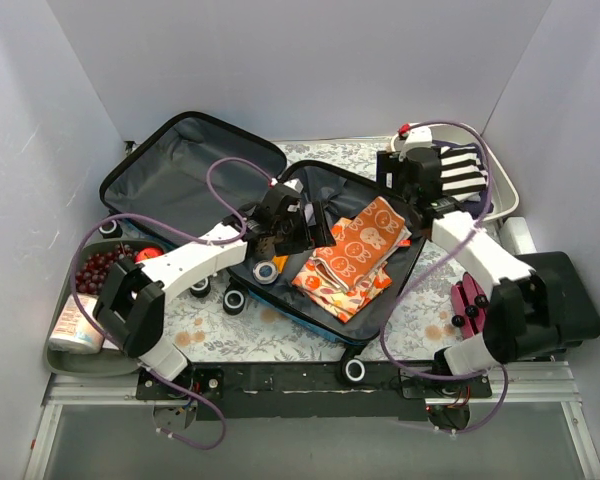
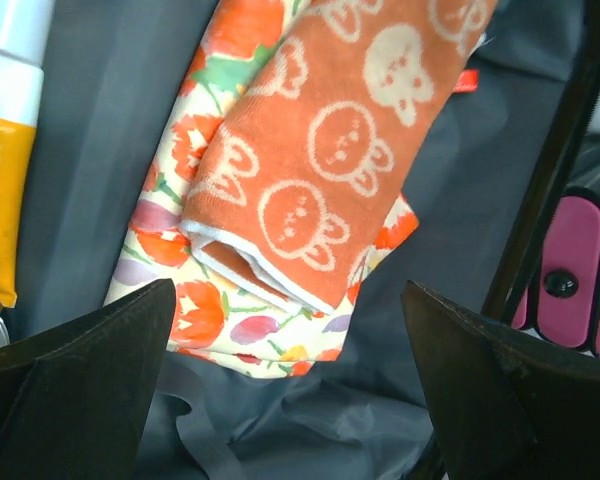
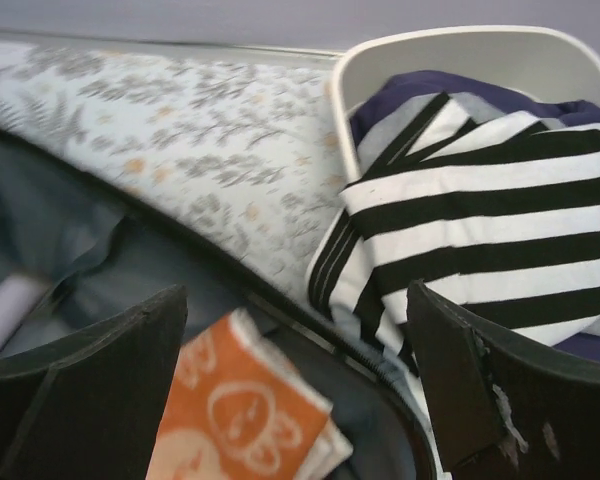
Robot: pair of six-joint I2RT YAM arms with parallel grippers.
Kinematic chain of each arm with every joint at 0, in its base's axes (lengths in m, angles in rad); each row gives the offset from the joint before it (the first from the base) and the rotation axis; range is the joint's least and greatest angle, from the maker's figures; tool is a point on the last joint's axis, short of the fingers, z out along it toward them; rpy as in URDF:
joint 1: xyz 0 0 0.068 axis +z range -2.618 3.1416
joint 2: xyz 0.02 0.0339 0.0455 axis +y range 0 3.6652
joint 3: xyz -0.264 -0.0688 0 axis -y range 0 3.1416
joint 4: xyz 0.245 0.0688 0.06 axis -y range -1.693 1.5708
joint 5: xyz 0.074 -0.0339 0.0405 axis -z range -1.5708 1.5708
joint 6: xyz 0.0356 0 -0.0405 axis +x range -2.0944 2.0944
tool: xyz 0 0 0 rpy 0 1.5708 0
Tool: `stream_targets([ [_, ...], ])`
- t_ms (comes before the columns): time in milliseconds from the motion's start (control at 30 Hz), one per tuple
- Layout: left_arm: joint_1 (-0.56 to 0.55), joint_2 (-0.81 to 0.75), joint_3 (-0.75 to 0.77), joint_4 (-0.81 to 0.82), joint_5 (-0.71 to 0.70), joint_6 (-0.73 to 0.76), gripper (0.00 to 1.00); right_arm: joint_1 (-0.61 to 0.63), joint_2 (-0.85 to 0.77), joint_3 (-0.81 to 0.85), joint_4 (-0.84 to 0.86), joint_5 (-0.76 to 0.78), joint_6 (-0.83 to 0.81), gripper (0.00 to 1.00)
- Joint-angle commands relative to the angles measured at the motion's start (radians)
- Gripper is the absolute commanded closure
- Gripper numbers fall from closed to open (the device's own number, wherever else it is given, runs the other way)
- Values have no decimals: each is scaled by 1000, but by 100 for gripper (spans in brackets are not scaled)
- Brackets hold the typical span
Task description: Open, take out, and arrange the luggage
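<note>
Left claw (image 2: 288,292) and right claw (image 3: 298,292) gape empty; closing low on the orange towel (image 2: 320,170), the left may snag the floral cloth (image 2: 175,255).

Luggage (image 1: 180,175): in the top view the blue shell shows only as a thin edge at 6 o'clock. Cloths and the left arm (image 1: 195,258) cover much of the near half.
Floral cloth (image 2: 170,230): mostly under rabbit cloth (image 2: 330,150); both cut off at 12.
Tube (image 2: 5,150): cut off at 9 to 11.
Pink item (image 2: 570,280): cut off at 3, kind unclear.
Striped cloth (image 3: 480,230): cut off at 3.
Pale shape (image 3: 10,310), 9 o'clock: blurred, unidentifiable.
White container (image 1: 75,330), 8 o'clock: label too small to read.
</note>
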Motion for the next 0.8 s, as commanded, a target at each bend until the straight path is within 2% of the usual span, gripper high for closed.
stream_targets([
  [0,38,57,15,-50,97,-19,2,-1,-189,-74,-288,-393,-50,5],
  [33,47,54,24,-64,89,-14,2,5,-202,-91,-322,-551,-59,7],
  [100,84,31,12,-92,83,-2,2,63,-191,-70,-413,-610,-76,7],
  [133,99,-4,-12,-98,85,-4,2,94,-174,-50,-512,-617,-93,7],
  [267,190,-104,-72,-104,98,-17,2,285,-87,5,-631,-500,-114,8],
  [367,201,-151,-71,-124,89,-19,2,365,10,34,-692,-361,-90,11],
  [433,201,-177,-78,-127,66,-20,2,401,77,60,-703,-295,-87,12],
  [567,202,-234,-92,-110,45,-14,2,430,172,91,-697,-291,-85,14],
  [767,202,-240,-83,-124,31,6,2,439,220,88,-677,-233,-81,17],
])
